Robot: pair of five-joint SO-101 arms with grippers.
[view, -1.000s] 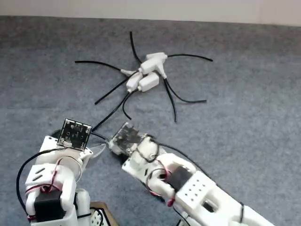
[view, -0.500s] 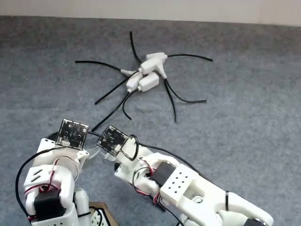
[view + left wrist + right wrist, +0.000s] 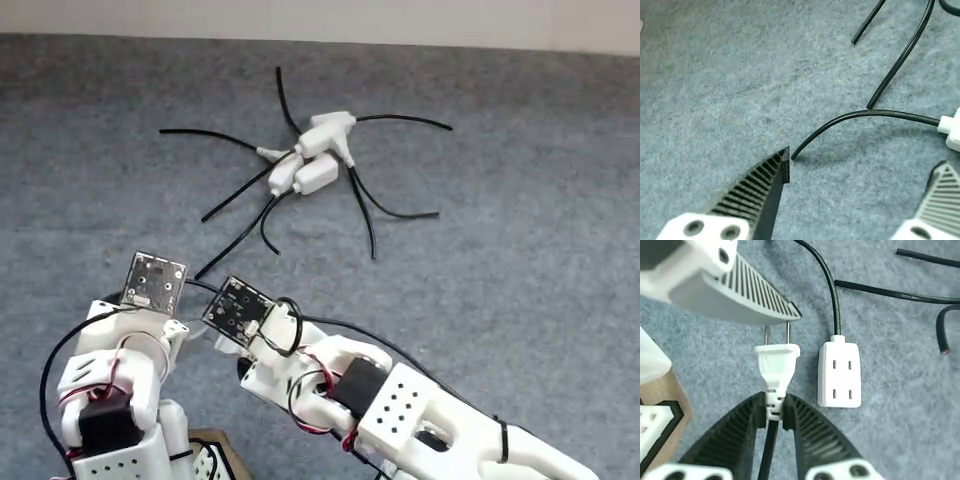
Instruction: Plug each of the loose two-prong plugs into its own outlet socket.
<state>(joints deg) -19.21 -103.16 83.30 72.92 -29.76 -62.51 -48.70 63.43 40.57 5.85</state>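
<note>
Two ribbed right fingers pinch white plug, fuzzy carpet.

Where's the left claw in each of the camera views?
High view: left claw, mostly hidden, low at left between the two camera boards.
Left wrist view: open, its fingers flanking a cable end.
Right wrist view: one grey finger just beyond the plug's prongs.
Shared landmark: grey carpet.

The white plastic left arm stands at the near left corner of the table. Its grey ribbed-fingered left gripper is spread wide, tips low over the surface. The white plastic right arm reaches in from the near right corner. Its black ribbed-fingered right gripper is clamped on the neck of a white two-prong plug.
</note>
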